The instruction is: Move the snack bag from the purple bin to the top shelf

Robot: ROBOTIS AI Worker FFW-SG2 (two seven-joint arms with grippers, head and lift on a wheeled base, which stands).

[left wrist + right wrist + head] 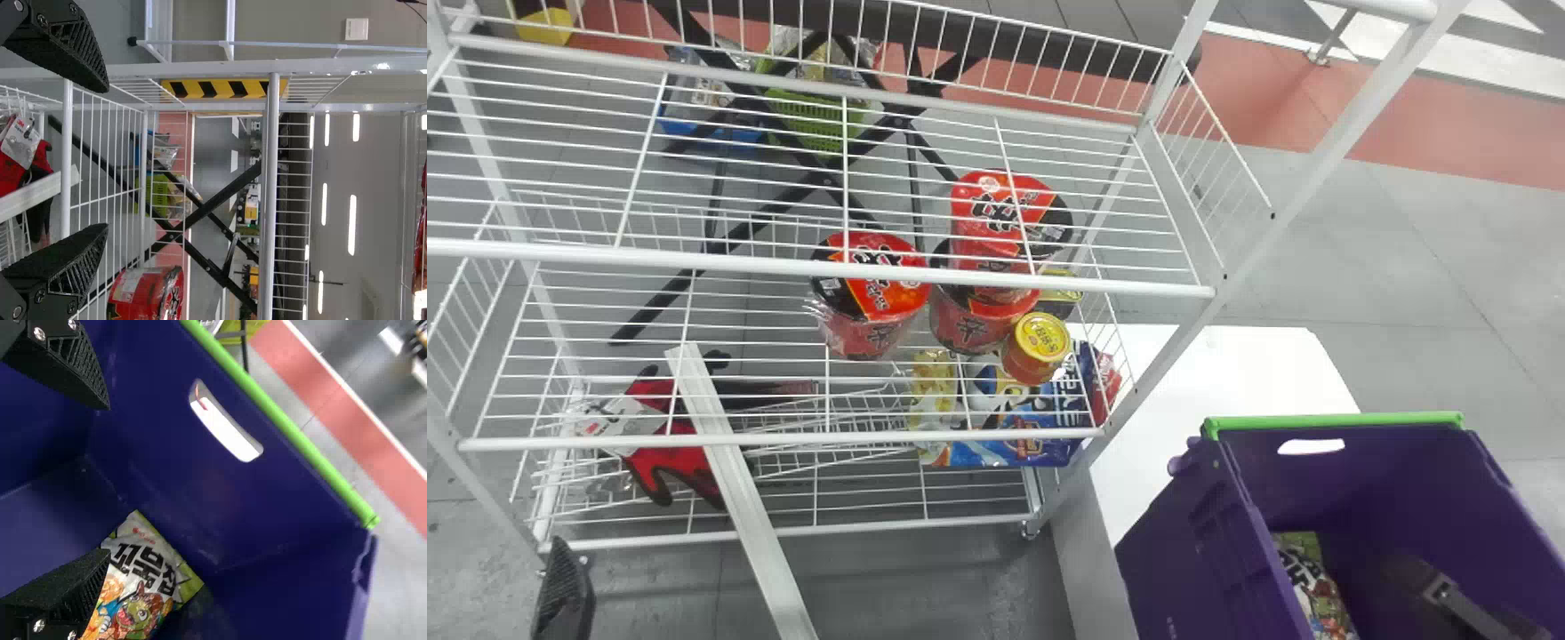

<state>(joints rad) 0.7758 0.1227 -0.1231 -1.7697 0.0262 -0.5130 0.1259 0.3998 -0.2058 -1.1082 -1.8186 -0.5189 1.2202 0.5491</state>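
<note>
My right gripper (1440, 591) is down inside the purple bin (1383, 471) at the lower right of the head view. The snack bag (1316, 582) lies in the bin, to the left of that gripper. In the right wrist view the right gripper (100, 480) stands open, one finger partly over the snack bag (147, 573), nothing held between the two. At the head view's lower left edge is my left gripper (562, 591); in the left wrist view the left gripper (107, 157) is open and empty, facing the shelf rack. The top shelf (818, 267) is bare wire.
Red noodle cups (871, 293) and a yellow-lidded can (1040, 342) stand on the shelf below the top. Lower down are blue packs (1005, 436) and red gloves (667, 444). A white post (738, 498) slants in front of the rack. The bin stands by a white table (1227, 364).
</note>
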